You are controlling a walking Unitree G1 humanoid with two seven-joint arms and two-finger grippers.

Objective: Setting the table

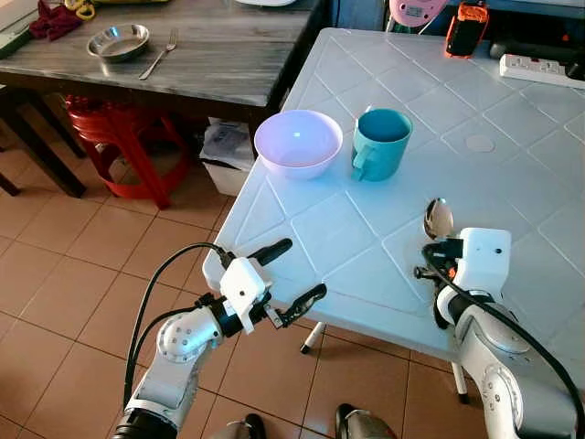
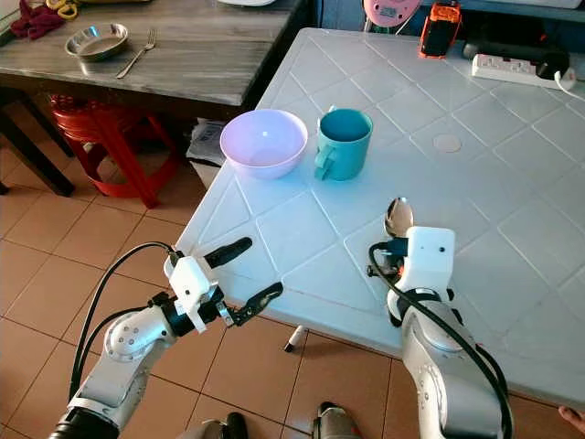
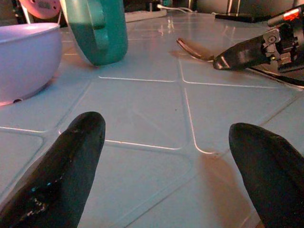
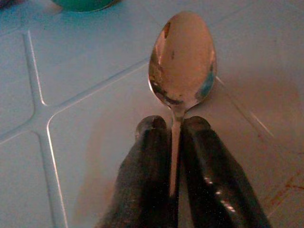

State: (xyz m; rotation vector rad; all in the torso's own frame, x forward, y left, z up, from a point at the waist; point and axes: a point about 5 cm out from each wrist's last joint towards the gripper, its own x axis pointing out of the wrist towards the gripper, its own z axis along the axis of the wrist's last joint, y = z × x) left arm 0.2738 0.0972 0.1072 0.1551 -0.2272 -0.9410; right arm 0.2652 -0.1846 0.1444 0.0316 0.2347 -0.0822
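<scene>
The white desk (image 1: 512,165) lies under both my jaws. Beyond my left jaws (image 1: 285,272), which are spread and empty at the desk's near edge, stand the lilac bowl (image 1: 298,142) and teal mug (image 1: 381,143). My right jaws (image 4: 174,156) pinch the spoon (image 4: 183,64) by its neck, bowl projecting forward, low over the desk. Step in hand: picking up the spoon. Next move: probably lift it, then carry it forward.

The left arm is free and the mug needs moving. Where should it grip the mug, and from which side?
Grip the handle of the mug. It sticks out on the side facing the robot, next to the bowl, so it is probably easiest to come in from the near table edge, where the open left tool hovers. The mug stands upright.
</scene>
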